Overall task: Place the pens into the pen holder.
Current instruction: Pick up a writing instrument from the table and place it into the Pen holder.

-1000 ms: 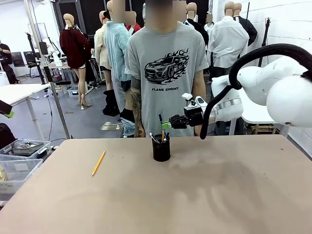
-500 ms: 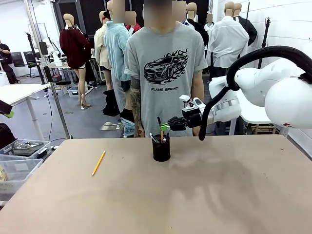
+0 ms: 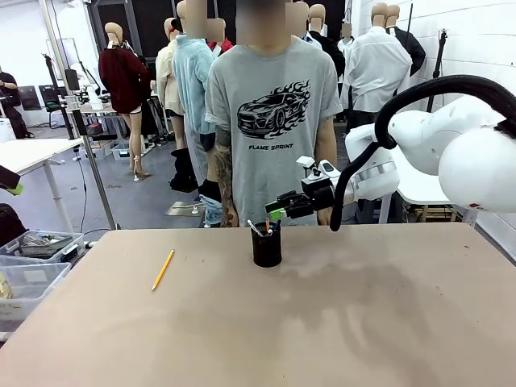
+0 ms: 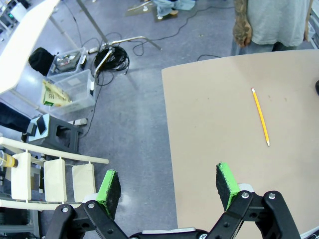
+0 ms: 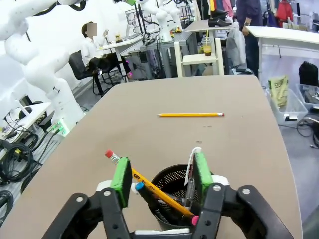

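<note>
The black mesh pen holder (image 3: 267, 247) stands mid-table, in front of the person. Several pens (image 3: 265, 227) lean inside it. My right gripper (image 3: 275, 213) hovers just above its rim, open and holding nothing. In the right wrist view the right gripper (image 5: 162, 174) straddles the holder (image 5: 172, 183). A yellow pencil with a red eraser (image 5: 149, 185), a dark pen with a blue tip (image 5: 140, 187) and a silvery pen (image 5: 191, 172) rest in the cup. Another yellow pencil (image 3: 163, 269) (image 5: 191, 114) (image 4: 260, 116) lies loose on the table to the left. My left gripper (image 4: 169, 181) hangs open beyond the table's left edge, above the floor.
A person in a grey T-shirt (image 3: 274, 113) stands at the far edge, right behind the holder, arms down. Clear plastic bins (image 3: 32, 258) sit on the floor off the table's left side. Bare tabletop (image 3: 363, 322) stretches in front of the holder.
My right gripper came down a little with the dark pen and opened. The pen has dropped into the holder. The left gripper and the loose pencil have not moved.
</note>
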Controlling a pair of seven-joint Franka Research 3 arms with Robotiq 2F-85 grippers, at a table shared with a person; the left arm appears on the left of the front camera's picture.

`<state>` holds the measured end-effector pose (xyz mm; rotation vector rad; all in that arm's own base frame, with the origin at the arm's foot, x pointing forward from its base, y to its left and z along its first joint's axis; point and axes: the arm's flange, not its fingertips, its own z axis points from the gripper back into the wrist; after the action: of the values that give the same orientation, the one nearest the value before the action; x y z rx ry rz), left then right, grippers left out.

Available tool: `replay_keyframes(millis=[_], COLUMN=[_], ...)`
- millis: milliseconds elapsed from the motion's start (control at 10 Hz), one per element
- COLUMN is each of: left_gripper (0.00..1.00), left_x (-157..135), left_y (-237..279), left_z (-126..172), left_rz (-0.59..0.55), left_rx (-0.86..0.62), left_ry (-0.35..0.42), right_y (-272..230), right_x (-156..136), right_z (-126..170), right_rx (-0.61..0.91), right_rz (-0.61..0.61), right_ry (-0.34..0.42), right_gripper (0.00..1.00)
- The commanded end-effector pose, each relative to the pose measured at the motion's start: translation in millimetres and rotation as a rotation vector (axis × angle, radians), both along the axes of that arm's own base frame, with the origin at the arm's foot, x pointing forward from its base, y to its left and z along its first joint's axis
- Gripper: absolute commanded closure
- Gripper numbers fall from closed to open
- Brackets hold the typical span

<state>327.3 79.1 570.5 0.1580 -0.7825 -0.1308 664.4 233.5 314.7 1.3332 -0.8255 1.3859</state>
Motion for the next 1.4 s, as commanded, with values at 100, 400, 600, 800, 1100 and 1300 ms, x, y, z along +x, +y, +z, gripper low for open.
replay_keyframes(millis=[100,400,600,800,1100,1300], left_gripper=[0.00,0.00,0.00,0.00,0.00,0.00], left_x=[1.4,1.4,1.4,1.4,1.4,1.4], left_y=[-0.3,-0.3,-0.3,-0.3,-0.3,-0.3], left_z=[-0.4,-0.4,-0.4,-0.4,-0.4,-0.4], left_rz=[0.004,0.004,0.004,0.004,0.004,0.004], left_rx=[0.003,0.003,0.003,0.003,0.003,0.003], left_ry=[-0.010,-0.010,-0.010,-0.010,-0.010,-0.010], right_y=[-25.3,-81.6,-132.8,-186.9,-258.6,-298.4], right_x=[-16.9,-51.1,-93.6,-137.5,-189.1,-203.8], right_z=[42.8,98.9,126.0,143.3,162.8,173.7], right_rx=[-0.040,-0.236,-0.430,-0.597,-0.773,-0.865], right_rz=[-0.069,-0.262,-0.450,-0.712,-0.996,-1.086], right_ry=[-0.104,-0.132,-0.081,0.039,0.244,0.459], right_gripper=[0.26,0.26,0.26,0.26,0.26,0.26])
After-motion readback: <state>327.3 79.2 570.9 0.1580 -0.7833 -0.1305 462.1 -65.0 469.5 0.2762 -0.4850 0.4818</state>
